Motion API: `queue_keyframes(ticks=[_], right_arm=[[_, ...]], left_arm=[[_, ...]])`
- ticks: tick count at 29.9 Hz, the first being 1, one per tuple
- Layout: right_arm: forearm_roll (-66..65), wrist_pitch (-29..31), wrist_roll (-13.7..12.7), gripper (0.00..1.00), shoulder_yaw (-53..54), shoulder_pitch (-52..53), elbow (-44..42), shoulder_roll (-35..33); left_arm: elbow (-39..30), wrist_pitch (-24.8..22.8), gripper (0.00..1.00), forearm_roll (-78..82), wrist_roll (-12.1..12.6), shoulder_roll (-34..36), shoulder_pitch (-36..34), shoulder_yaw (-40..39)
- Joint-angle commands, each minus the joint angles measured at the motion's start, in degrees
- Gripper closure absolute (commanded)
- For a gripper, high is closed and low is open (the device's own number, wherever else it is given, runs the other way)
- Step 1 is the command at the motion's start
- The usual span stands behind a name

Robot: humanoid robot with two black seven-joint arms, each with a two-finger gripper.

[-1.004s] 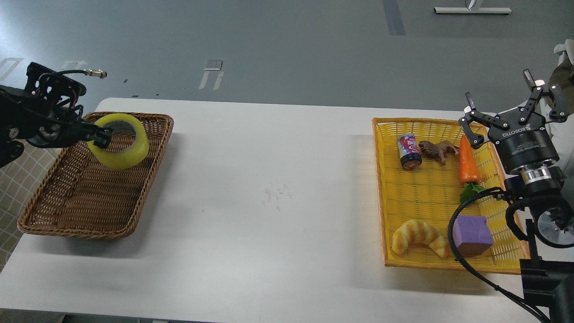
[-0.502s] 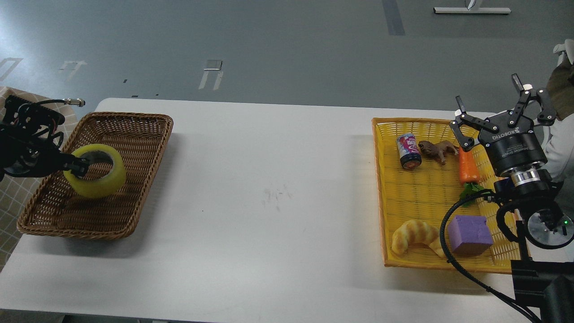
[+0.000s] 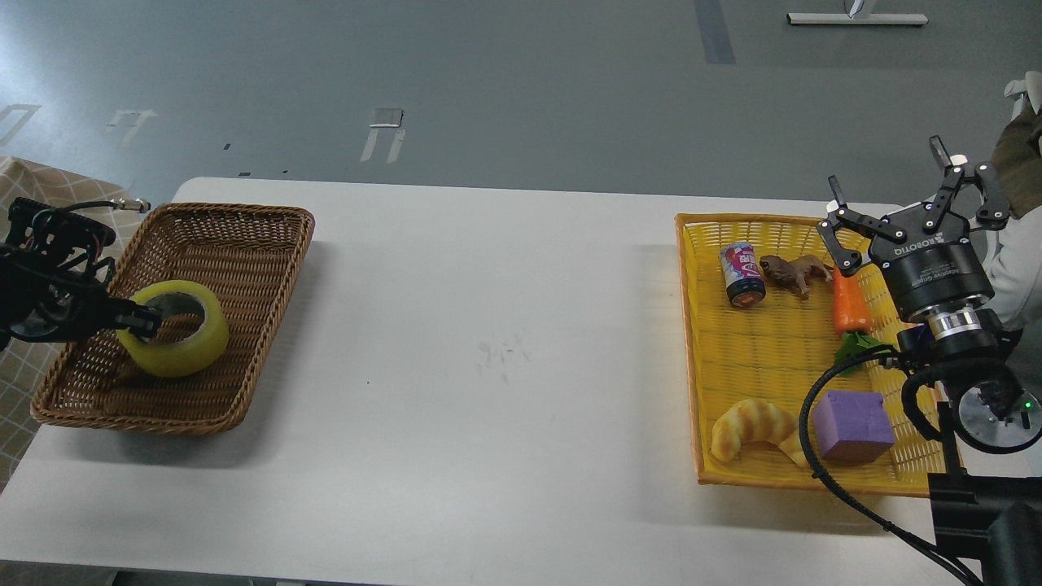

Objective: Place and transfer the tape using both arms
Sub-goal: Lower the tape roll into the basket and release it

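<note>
The yellow tape roll sits low in the brown wicker basket at the table's left, its hole facing up. My left gripper comes in from the left edge and is shut on the roll's left rim, one finger reaching into the hole. I cannot tell whether the roll rests on the basket floor. My right gripper is open and empty, fingers spread and pointing up, above the far right corner of the yellow basket.
The yellow basket holds a drink can, a brown toy animal, a carrot, a croissant toy and a purple block. White tabletop lies between the baskets.
My left gripper carried the tape from above the brown basket's far edge down and toward me into the basket. My right arm shifted slightly left and down, still open.
</note>
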Motion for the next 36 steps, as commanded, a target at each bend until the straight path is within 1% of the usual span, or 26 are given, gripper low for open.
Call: queue_keyframes(ticks=[1,7,8,9,13,14,15,16,17,19,24,27,28,32,33,34,35,36], right_arm=[[-0.04,0.00,-0.03,0.00,0.01,0.00,0.00,-0.20],[-0.04,0.00,0.05,0.00,0.01,0.00,0.00,-0.11],[-0.04,0.00,0.05,0.00,0.01,0.00,-0.09,-0.11],[-0.04,0.00,-0.03,0.00,0.01,0.00,-0.09,-0.11],[-0.04,0.00,0.05,0.00,0.01,0.00,-0.09,-0.20],[0.05,0.00,-0.03,0.00,0.01,0.00,-0.09,-0.20],[-0.04,0.00,0.05,0.00,0.01,0.00,-0.09,-0.20],[0.05,0.00,-0.03,0.00,0.01,0.00,-0.09,-0.20],[-0.04,0.00,0.05,0.00,0.01,0.00,-0.09,-0.20],[-0.04,0.00,0.05,0.00,0.01,0.00,-0.09,-0.20],[-0.04,0.00,0.05,0.00,0.01,0.00,-0.09,-0.11],[0.05,0.00,0.05,0.00,0.01,0.00,-0.09,-0.11],[-0.04,0.00,0.05,0.00,0.01,0.00,0.00,-0.11],[-0.04,0.00,-0.03,0.00,0.01,0.00,0.00,-0.11],[0.05,0.00,-0.03,0.00,0.01,0.00,0.00,-0.11],[0.05,0.00,-0.03,0.00,0.01,0.00,0.00,-0.11],[-0.04,0.00,0.05,0.00,0.01,0.00,0.00,-0.20],[-0.04,0.00,0.05,0.00,0.01,0.09,0.00,-0.20]], left_arm=[[0.27,0.05,1.00,-0.18,0.00,-0.16,0.05,-0.01],[0.62,-0.03,1.00,-3.17,0.00,-0.16,0.32,-0.01],[0.97,-0.03,0.96,-3.43,0.00,-0.25,0.32,-0.01],[1.15,-0.03,0.87,-3.61,0.00,-0.25,0.32,-0.01],[1.33,-0.03,0.76,-3.78,0.00,-0.51,0.32,-0.01],[1.59,-0.03,0.63,-4.22,0.00,-0.51,0.32,-0.01],[1.76,-0.03,0.45,-5.18,0.00,-0.51,0.32,-0.01],[1.94,-0.03,0.37,-5.80,0.00,-0.51,0.32,-0.01],[2.38,-0.03,0.32,-7.28,0.00,-0.51,0.32,-0.01],[2.56,-0.12,0.31,-8.52,0.00,-0.51,0.32,0.08],[2.56,-0.21,0.24,-9.67,0.00,-0.51,0.32,-0.01],[2.56,-0.21,0.24,-9.67,0.00,-0.42,0.14,-0.27],[2.56,-0.21,0.22,-9.76,0.00,-0.42,-0.03,-0.62],[2.56,-0.21,0.20,-13.97,0.00,-0.25,-1.09,-0.89],[2.56,-0.21,0.20,-15.11,0.00,-0.16,-1.78,-0.89],[2.47,-0.38,0.20,-17.73,0.00,0.10,-3.97,-0.89],[2.47,-0.47,0.16,-20.54,0.00,0.37,-6.95,-0.89],[2.47,-0.47,0.14,-21.96,0.18,0.45,-8.37,-0.89]])
